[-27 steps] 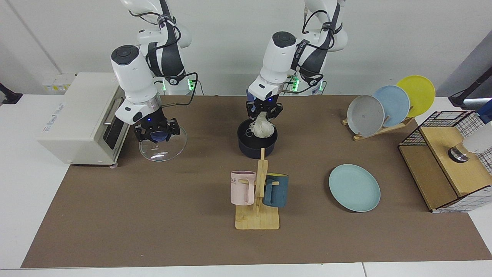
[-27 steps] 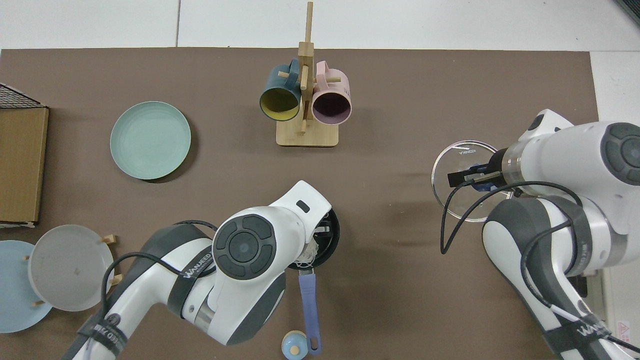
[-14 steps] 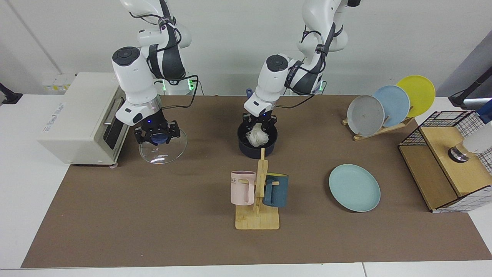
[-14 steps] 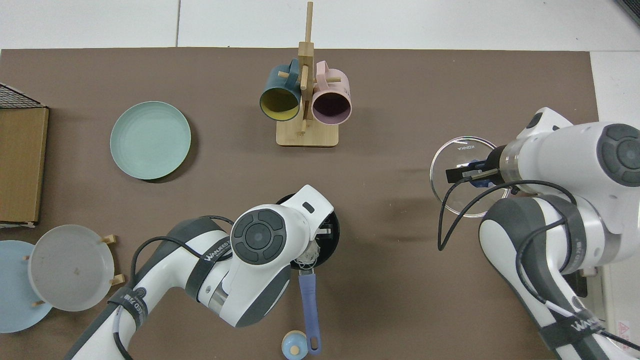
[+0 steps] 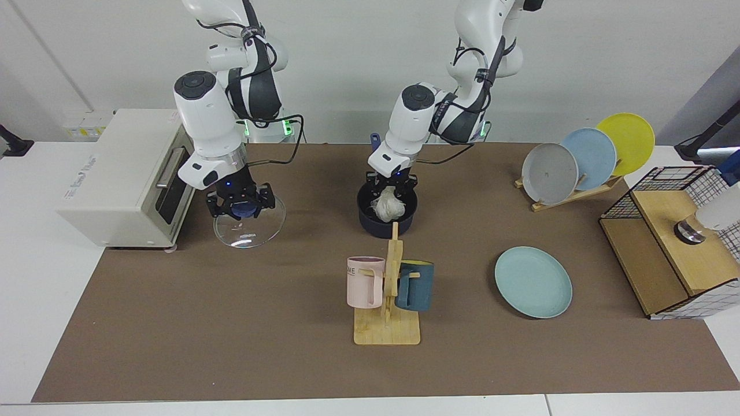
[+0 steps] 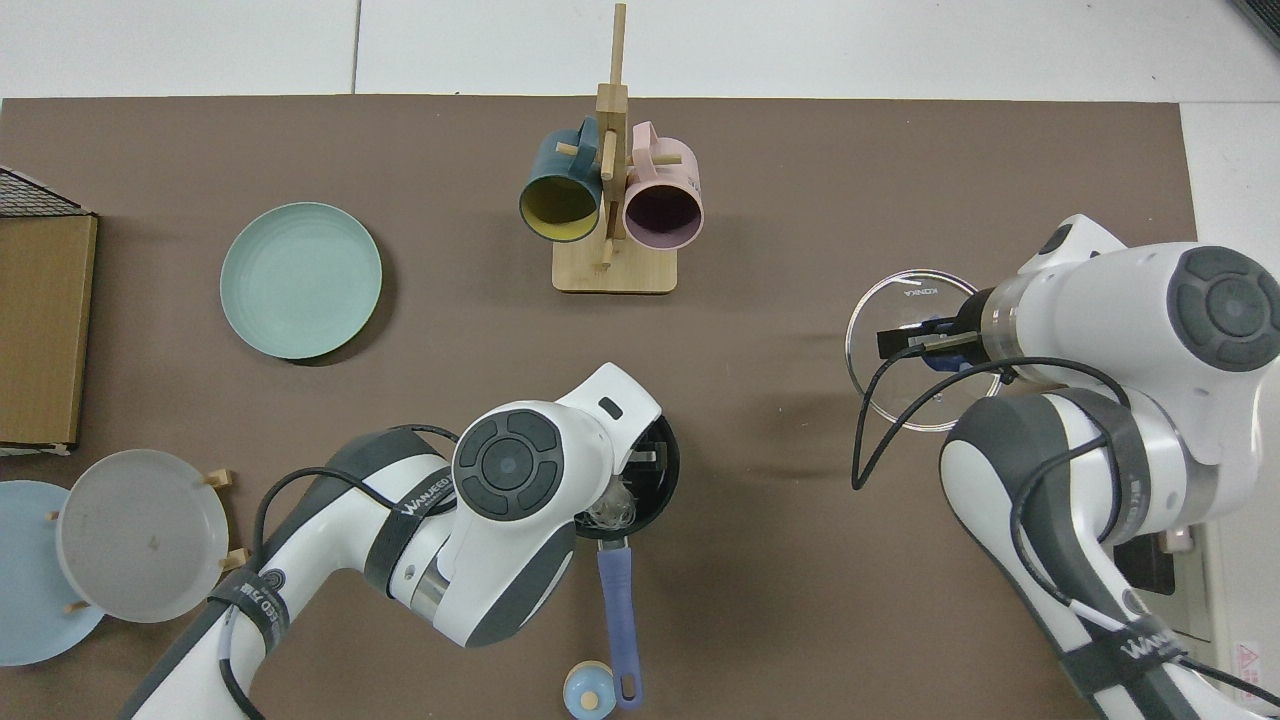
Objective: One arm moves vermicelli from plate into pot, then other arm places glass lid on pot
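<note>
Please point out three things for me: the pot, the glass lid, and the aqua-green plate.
pot point(image 5: 376, 225): facing view, front outer wall.
glass lid point(image 5: 254, 231): facing view, clear glass near the front rim.
plate point(image 5: 533, 282): facing view, bare middle.

My mock kitchen in a robot lab.
I see two arms point(image 5: 231, 69) bolted behind a brown mat point(image 5: 231, 323) on a white table point(image 5: 34, 277), with a toaster oven point(image 5: 115, 173), mug stand point(image 5: 390, 289) and plate rack point(image 5: 578, 190) against bare walls.

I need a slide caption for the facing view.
Left tool lowers vermicelli into pot; right tool holds glass lid.
</note>
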Robot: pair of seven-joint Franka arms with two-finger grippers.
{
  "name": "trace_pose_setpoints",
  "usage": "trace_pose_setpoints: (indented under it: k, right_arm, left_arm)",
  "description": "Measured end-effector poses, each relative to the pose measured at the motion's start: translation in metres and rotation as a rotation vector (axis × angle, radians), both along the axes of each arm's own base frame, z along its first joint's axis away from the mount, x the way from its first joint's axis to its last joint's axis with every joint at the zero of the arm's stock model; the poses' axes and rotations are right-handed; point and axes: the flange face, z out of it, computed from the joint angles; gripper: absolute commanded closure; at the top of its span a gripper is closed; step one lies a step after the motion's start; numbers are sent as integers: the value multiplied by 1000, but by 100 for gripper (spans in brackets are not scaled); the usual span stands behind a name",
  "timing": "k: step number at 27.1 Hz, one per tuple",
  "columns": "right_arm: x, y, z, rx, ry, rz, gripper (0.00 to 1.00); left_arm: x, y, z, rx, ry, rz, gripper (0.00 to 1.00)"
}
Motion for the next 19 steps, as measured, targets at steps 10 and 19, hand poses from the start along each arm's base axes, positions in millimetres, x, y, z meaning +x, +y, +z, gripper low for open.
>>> trace_pose_setpoints:
  k: [10, 19]
  right_arm:
    - [-6, 45, 2, 22, 1, -61, 100]
    - [-9, 62, 2, 32, 5, -90, 100]
  left_arm:
    - [20, 9, 36, 33, 36, 17, 0]
    - [80, 99, 115, 96, 58, -9, 0]
